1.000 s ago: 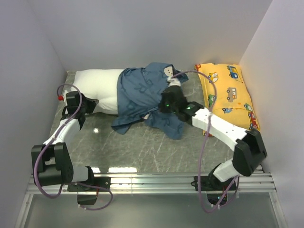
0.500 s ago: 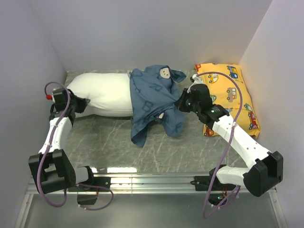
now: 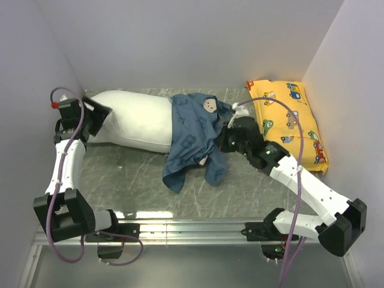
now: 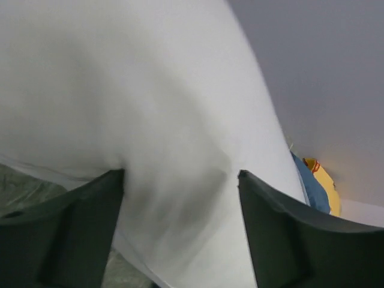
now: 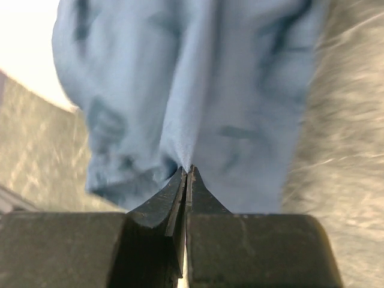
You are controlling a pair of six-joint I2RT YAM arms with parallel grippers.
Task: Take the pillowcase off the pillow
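The white pillow (image 3: 135, 120) lies across the back of the table, its left two thirds bare. The dusty-blue pillowcase (image 3: 195, 135) bunches over its right end and hangs onto the table. My right gripper (image 3: 225, 141) is at the case's right edge. In the right wrist view that gripper (image 5: 187, 171) is shut on a fold of the pillowcase (image 5: 198, 78). My left gripper (image 3: 96, 114) is at the pillow's left end. In the left wrist view it (image 4: 180, 180) stands open, with the pillow (image 4: 168, 108) bulging between its wide fingers (image 4: 66, 234).
A smaller yellow car-print pillow (image 3: 291, 120) lies against the right wall, close behind my right arm. Grey walls close in the left, back and right sides. A metal rail (image 3: 192, 228) runs along the near edge. The marble tabletop (image 3: 132, 180) shows in front.
My left gripper has opened and let go of the pillow's left end, shifting up toward the back. My right gripper has pulled the pillowcase rightward, baring more pillow.
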